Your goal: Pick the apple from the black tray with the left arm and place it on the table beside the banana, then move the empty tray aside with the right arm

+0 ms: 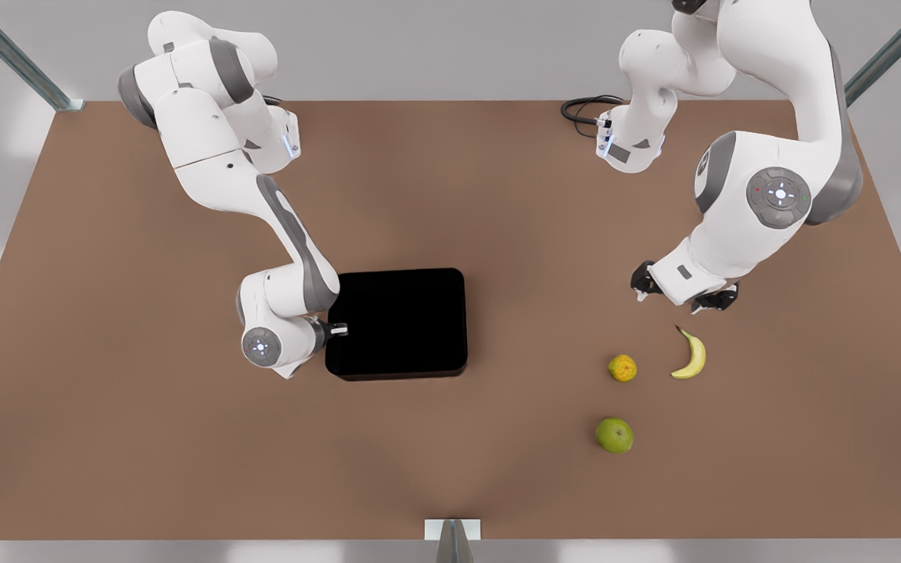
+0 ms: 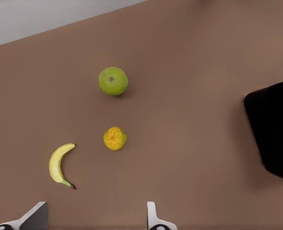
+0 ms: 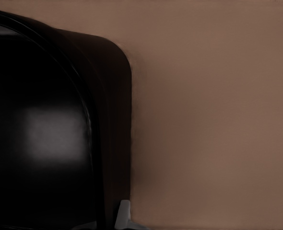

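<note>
1. The left jaws stand released and hold nothing. They hover well apart from the glossy black shallow rectangular tray [image 1: 396, 324], off toward the front view's right of it.
2. The right jaws sit at the tray's edge on the front view's left, about midway along that edge. Whether they clench the rim I cannot tell.
3. The tray lies empty on the flat matte brown desk [image 1: 497, 195].
4. The small round green apple [image 1: 615, 435] rests on the desk well apart from the tray, on the front view's right of it. It is near the curved yellow banana [image 1: 691, 354] and the lumpy yellow-orange fruit [image 1: 622, 367].
5. I judge the apple step done and the tray's shift the step in hand.
6. The right jaws are the nearer pair. The tray's body lies from them toward the front view's right, so a pull toward the front view's left would draw it away from the fruit.
</note>
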Robot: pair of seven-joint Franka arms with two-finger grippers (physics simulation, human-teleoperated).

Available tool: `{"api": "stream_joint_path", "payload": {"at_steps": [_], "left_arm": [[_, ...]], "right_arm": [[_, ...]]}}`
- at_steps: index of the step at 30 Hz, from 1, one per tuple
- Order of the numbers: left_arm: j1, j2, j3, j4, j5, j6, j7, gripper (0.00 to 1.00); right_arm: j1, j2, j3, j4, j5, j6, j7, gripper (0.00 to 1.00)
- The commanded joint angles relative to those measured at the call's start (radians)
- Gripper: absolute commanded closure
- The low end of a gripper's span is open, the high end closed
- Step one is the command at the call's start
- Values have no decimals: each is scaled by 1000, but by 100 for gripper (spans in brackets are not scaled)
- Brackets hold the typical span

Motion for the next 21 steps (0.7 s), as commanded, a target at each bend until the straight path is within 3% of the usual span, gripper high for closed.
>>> {"api": "stream_joint_path", "payload": {"at_steps": [1, 10, 14, 21], "left_arm": [[0, -2, 0, 0, 3, -1, 43, 0], [0, 0, 2, 2, 3, 0, 42, 0], [2, 0, 3, 2, 5, 2, 42, 0], [3, -3, 9, 0, 25, 5, 43, 0]], "right_arm": [[0, -4, 0, 0, 1, -2, -84, 80], [-3, -111, -14, 49, 0, -174, -87, 85], [-11, -203, -61, 53, -10, -335, -118, 86], [-11, -291, -326, 128, -48, -623, -391, 86]]}}
